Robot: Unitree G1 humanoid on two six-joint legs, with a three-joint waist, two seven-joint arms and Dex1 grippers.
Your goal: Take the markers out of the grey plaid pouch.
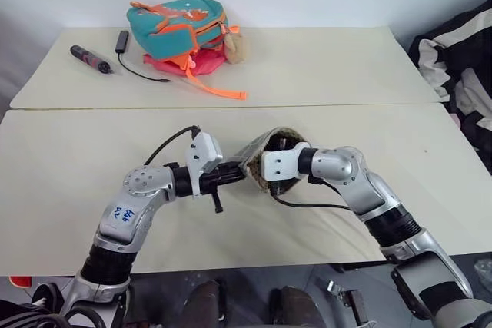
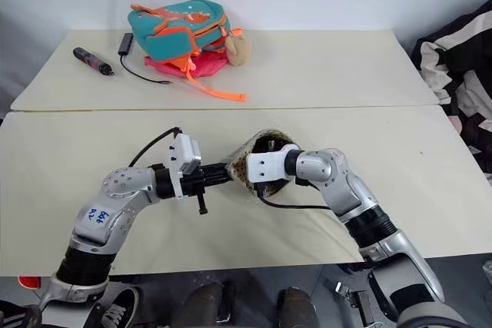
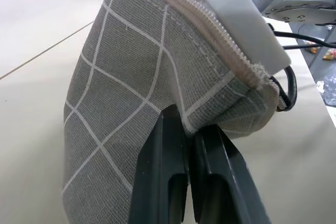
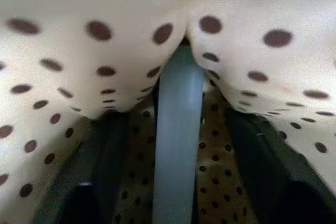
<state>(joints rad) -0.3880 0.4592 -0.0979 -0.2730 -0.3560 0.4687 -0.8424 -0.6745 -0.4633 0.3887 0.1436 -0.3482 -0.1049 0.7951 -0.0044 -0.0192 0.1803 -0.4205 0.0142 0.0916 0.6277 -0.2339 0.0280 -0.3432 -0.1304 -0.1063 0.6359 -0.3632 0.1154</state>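
Nearest, over the front edge of the near table [image 1: 69, 213], the two arms meet at the middle. The left gripper [image 3: 189, 145] reaches in from about eight o'clock, its two black fingers [image 3: 163, 182] pressed tight together on a corner fold of the grey plaid pouch [image 3: 131, 103], so the fabric is pinched between them and the pouch is held up off the tabletop with its zippered mouth turned toward the other arm. In the head views the pouch [image 1: 257, 160] sits right at the left gripper's tip, at its two o'clock. The right gripper [image 4: 176, 129] comes from about four o'clock and is pushed into the pouch's open mouth, its white wrist block against the zipper edge. Inside, against the beige lining with brown dots, its fingers stand partly apart, one on either side of a pale grey-green marker [image 4: 177, 145] that runs lengthwise between them; whether they actually touch the marker cannot be told. Farther off, across the seam, on the far table [image 1: 330, 67] at about eleven o'clock from the pouch, lies a teal-and-orange backpack [image 1: 181, 27] on something pink, and left of it a black-and-red handled tool [image 1: 91, 58] and a small black stick with a cable.
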